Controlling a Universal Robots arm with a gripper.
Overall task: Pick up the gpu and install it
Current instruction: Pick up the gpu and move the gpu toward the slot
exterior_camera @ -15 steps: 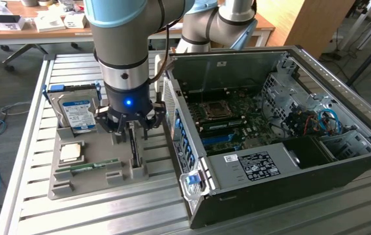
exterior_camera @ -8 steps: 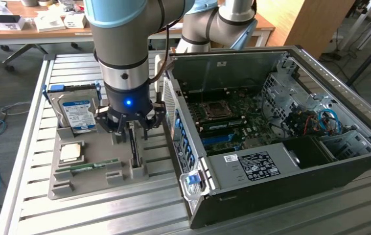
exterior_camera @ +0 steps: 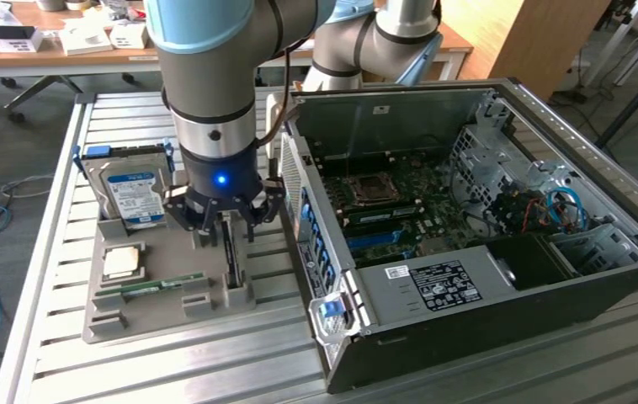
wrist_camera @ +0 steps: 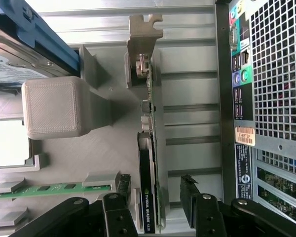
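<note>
Black end effector [exterior_camera: 229,227], jaws wide, straddles the gpu [exterior_camera: 231,263] standing edgewise in the grey tray [exterior_camera: 128,318], partly hiding it.

Two cameras: one high and wide, one close over the tray

The exterior view looks down at a slant from above the slatted table [exterior_camera: 106,370], far enough back to take in the whole open computer case [exterior_camera: 465,337] on the exterior view's right and the grey parts tray [exterior_camera: 151,316] on its left. The wrist view looks straight down past the gripper [wrist_camera: 155,202] from close above that tray. Both views share the gpu [wrist_camera: 150,148], the hard drive [exterior_camera: 134,198] and the case's rear panel [wrist_camera: 271,74].
</note>
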